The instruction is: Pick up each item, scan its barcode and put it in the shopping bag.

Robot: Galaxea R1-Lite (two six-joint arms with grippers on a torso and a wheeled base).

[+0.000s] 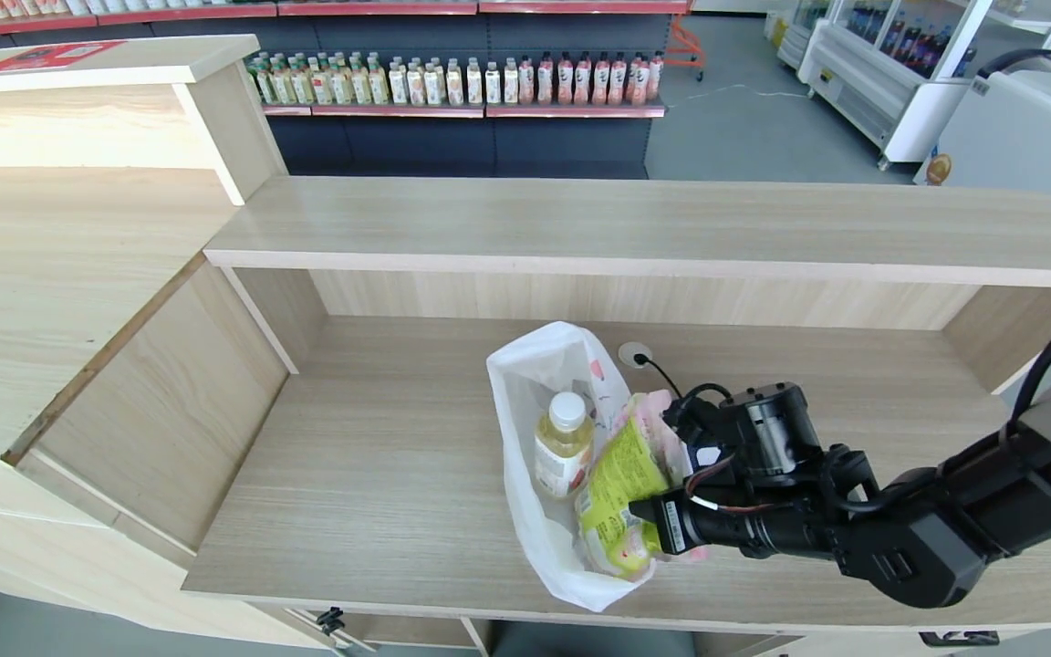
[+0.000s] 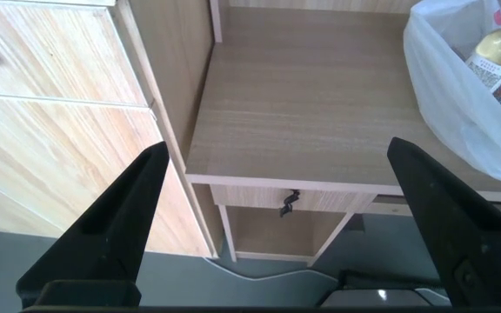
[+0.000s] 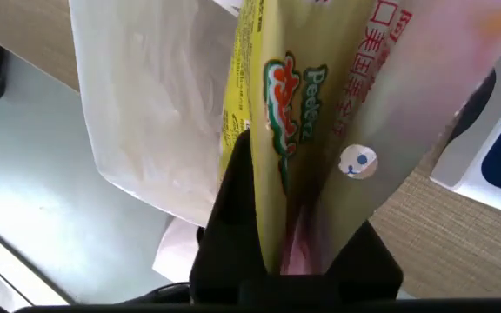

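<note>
A white plastic shopping bag lies open on the wooden counter, near its front edge. Inside it rests a bottle of yellow drink with a white cap. My right gripper is shut on a yellow-green and pink snack packet, which sits in the bag's mouth beside the bottle. In the right wrist view the packet is pinched between the black fingers, with the bag behind it. My left gripper hangs open above the counter's front edge, left of the bag and the bottle.
A raised ledge runs along the counter's back, with side walls left and right. A round cable socket sits just behind the bag. A drawer latch hangs under the front edge. Wooden cabinets stand to the left.
</note>
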